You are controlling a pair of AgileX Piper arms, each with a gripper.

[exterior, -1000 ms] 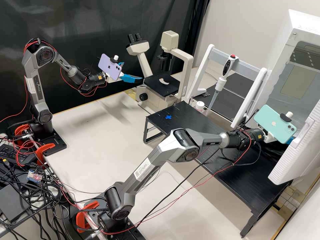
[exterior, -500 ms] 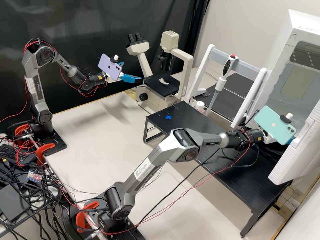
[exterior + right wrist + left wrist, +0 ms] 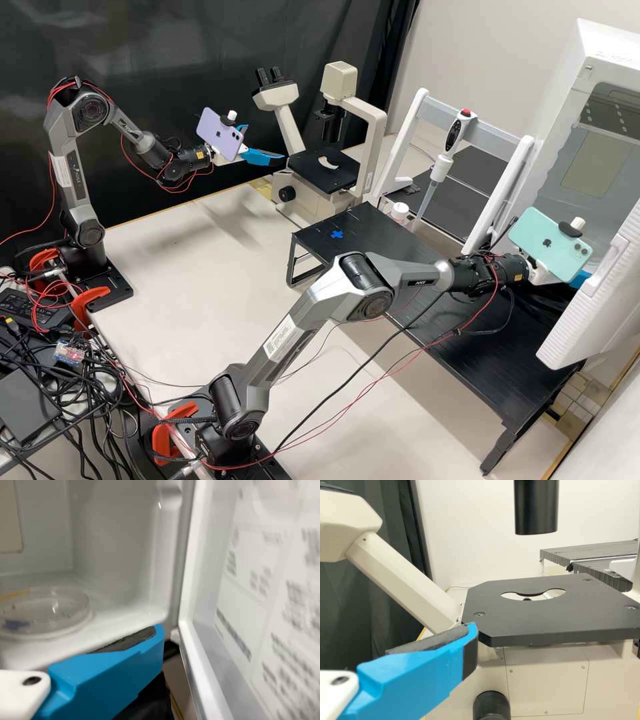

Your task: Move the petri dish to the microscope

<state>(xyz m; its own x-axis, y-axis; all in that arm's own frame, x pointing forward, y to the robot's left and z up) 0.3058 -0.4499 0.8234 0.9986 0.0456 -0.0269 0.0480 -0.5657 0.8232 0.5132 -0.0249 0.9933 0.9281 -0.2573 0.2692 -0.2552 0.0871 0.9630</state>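
Item: 1 clear round dish (image 3: 47,612), on the floor of the white cabinet (image 3: 117,535). Handling, to my eye: light, stiff, slick, easily cracked; grip low across its sides, gently. Right hand (image 3: 579,279): spread, nothing between. Left hand (image 3: 265,143): spread, likewise unladen.

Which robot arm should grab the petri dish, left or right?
The right arm looks better: its wrist view shows the petri dish close by in the white cabinet, while the left arm is by the microscope.
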